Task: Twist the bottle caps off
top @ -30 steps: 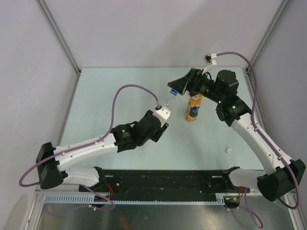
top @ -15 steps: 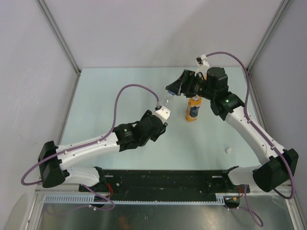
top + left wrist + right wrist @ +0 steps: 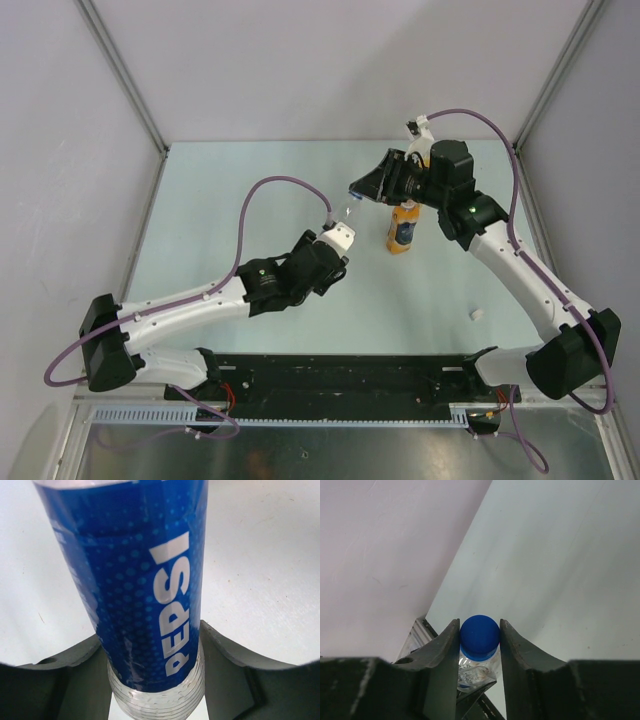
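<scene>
**Grip status.** The left end effector (image 3: 150, 640) is closed on the lower body of the clear bottle (image 3: 145, 575), one finger on each side just above the ribbed base. The right end effector (image 3: 357, 190) is closed narrowly on the blue cap (image 3: 479, 634), with both fingers touching its sides.

**Location.** The bottle is held over the middle of the counter (image 3: 230, 190), tilted so its neck points toward the far side, slightly right.

**Handling.**
- The bottle wall looks thin and is likely to buckle under hard pressure. The grip near the base, where the ribs stiffen it, appears sound.
- The glossy label film will probably be slippery, so the body may turn within the left fingers once torque is applied.
- The cap is small, stiff and light. It should be gripped across its full diameter, as it is here.

**Containers.**
- No liquid level is visible in the clear bottle, so its fill cannot be determined.
- The short orange bottle (image 3: 402, 232) stands upright toward the far right corner, just beside the right arm. It appears orange with a blue label. Its top is hidden by the arm.
- A white cap (image 3: 477, 314) lies loose near the right edge.
</scene>
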